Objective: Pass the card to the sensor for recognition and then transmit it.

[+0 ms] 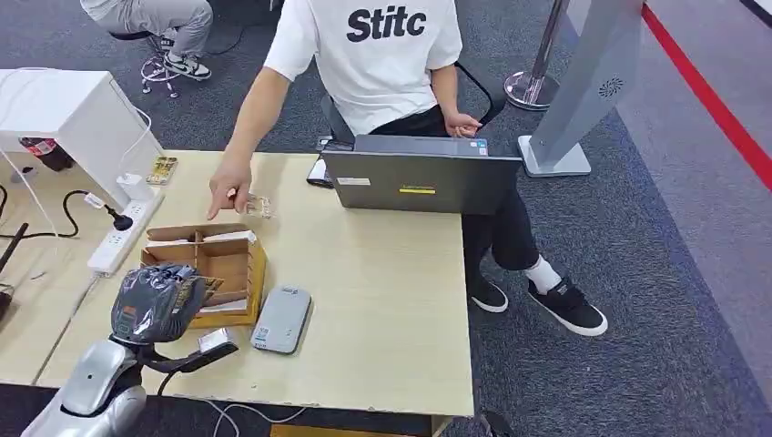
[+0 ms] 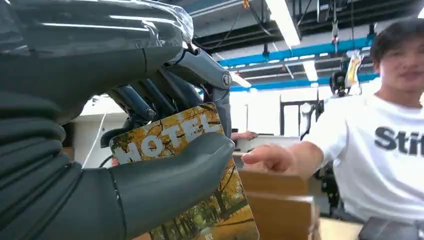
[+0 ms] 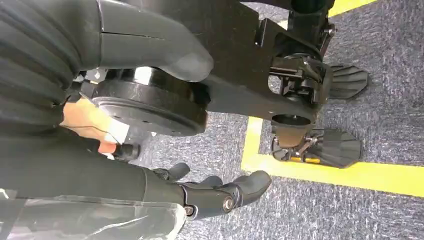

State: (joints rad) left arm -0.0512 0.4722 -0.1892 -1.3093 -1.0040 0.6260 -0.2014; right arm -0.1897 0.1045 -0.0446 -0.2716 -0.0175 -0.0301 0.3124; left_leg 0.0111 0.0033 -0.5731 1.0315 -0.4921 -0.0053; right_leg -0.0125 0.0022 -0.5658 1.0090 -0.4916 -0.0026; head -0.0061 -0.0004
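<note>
My left hand (image 1: 157, 301) hovers over the near left corner of the wooden table (image 1: 382, 300), just in front of a wooden card box (image 1: 223, 262). In the left wrist view this hand (image 2: 150, 150) pinches a card (image 2: 200, 210) between thumb and fingers; the card is printed with autumn trees and the word HOTEL. A flat grey sensor (image 1: 281, 319) lies on the table right of that hand, apart from it. My right hand (image 3: 165, 190) hangs beside my body above the carpet, fingers apart and holding nothing.
A person in a white T-shirt (image 1: 378, 55) sits across the table, one hand (image 1: 228, 189) reaching down beside a small card (image 1: 259, 208). A grey laptop (image 1: 421, 180) stands at the far edge. A white power strip (image 1: 123, 232) lies at the left.
</note>
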